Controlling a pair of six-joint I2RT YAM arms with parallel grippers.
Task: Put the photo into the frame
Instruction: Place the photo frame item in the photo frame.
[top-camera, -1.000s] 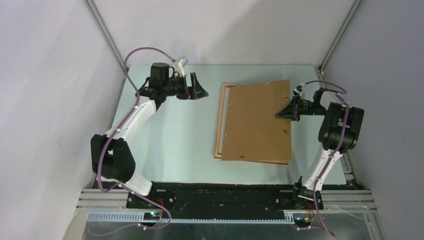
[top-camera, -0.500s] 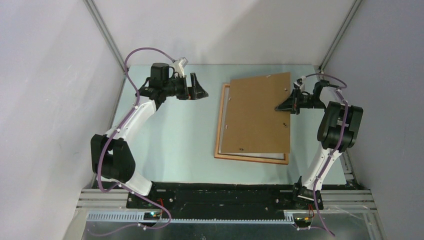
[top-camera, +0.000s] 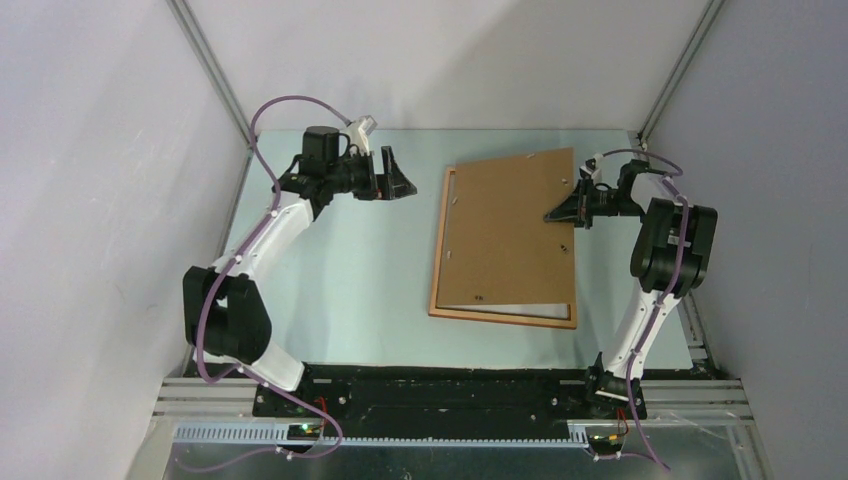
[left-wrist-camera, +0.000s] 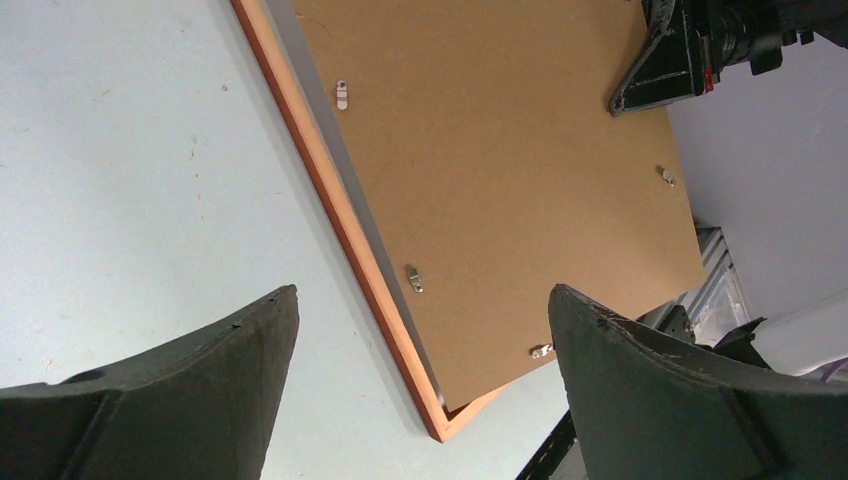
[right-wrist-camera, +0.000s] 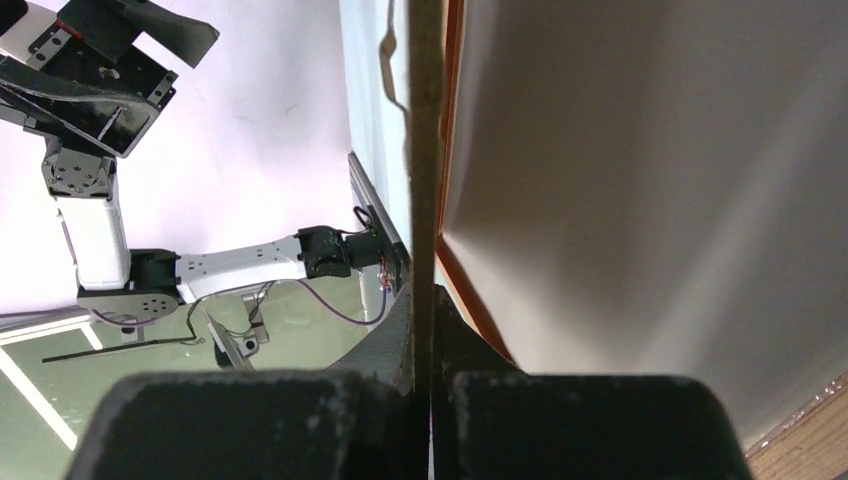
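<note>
The left gripper (top-camera: 395, 178) hangs over the far left part of the pale blue-green table (top-camera: 340, 280), its black jaws spread wide with nothing between them. To its right, the thin orange-brown wooden frame (top-camera: 439, 250) lies flat. The photo (right-wrist-camera: 640, 180) sits inside it, plain white back up. A flat brown backing board (top-camera: 510, 230) covers most of the frame, skewed. The right gripper (top-camera: 553, 215) is clamped tight on the board's raised right edge.

L arm raised w/ open jaws, R arm clamped.
L gripper (top-camera: 398, 173) spread wide, elbow bent, wrist level; R gripper (top-camera: 553, 214) pinched tight on backing board (top-camera: 510, 230) edge, wrist pointing inward.
</note>
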